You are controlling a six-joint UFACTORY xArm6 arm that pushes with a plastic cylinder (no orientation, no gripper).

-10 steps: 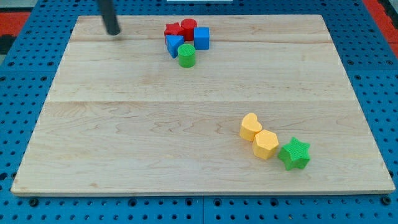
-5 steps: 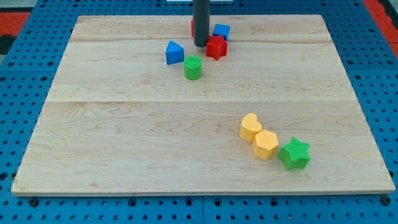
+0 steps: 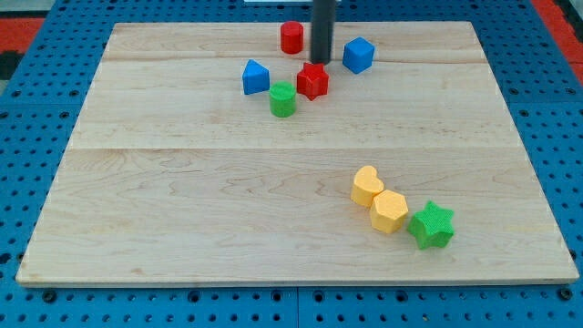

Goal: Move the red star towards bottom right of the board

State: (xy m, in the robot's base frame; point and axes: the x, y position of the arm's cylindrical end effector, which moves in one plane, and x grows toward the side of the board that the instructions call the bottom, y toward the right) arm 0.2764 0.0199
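Note:
The red star (image 3: 312,80) lies near the view's top, right of centre-left, next to the green cylinder (image 3: 282,99). My tip (image 3: 321,60) stands just above the red star, between the red cylinder (image 3: 291,37) on its left and the blue cube (image 3: 359,55) on its right. The blue triangular block (image 3: 256,76) lies left of the red star.
A yellow heart (image 3: 368,185), a yellow hexagon (image 3: 389,210) and a green star (image 3: 431,225) lie touching in a diagonal row at the view's lower right. The wooden board (image 3: 182,200) rests on a blue pegboard.
My tip came from the top left into the cluster and moved right. The blocks scattered: the blue cube slid right, the red star moved right and down, the red cylinder is now uncovered.

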